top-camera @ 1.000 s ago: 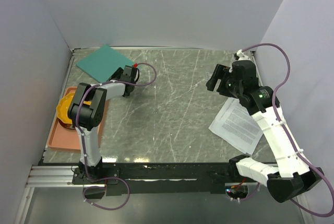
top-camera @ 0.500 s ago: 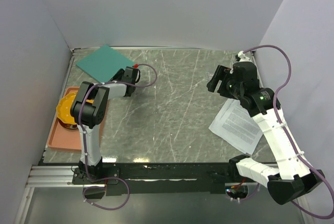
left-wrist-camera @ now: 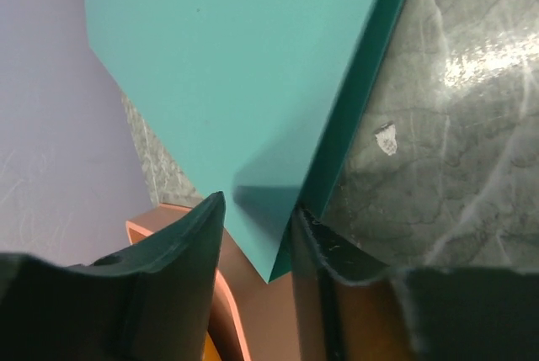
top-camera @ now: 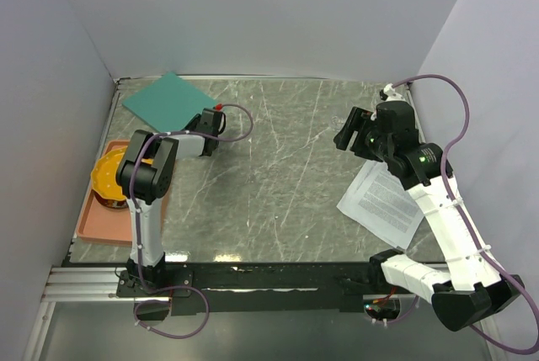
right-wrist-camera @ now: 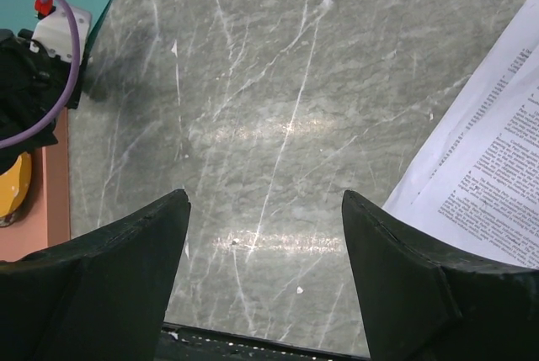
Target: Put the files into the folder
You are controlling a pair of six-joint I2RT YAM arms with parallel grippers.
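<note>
The teal folder [top-camera: 167,98] lies closed at the far left of the table. My left gripper [top-camera: 200,125] is at its near right corner. In the left wrist view the folder [left-wrist-camera: 227,66] fills the top, and its corner points down between my fingers; the left gripper [left-wrist-camera: 257,209] is narrowly open and holds nothing. The files [top-camera: 384,201], white printed sheets, lie at the right side of the table. My right gripper [top-camera: 349,131] hovers wide open and empty above the table left of them. The files also show at the right edge of the right wrist view [right-wrist-camera: 493,167], beside the right gripper [right-wrist-camera: 265,201].
A salmon-orange tray [top-camera: 94,220] with a yellow object [top-camera: 107,173] in it sits at the left edge, just near the folder. Grey walls close in the left, back and right. The table's near edge runs along the arm bases.
My left arm has swung slightly, bringing its gripper closer to the folder's corner. My right gripper has hardly moved. The folder and files have not moved.
</note>
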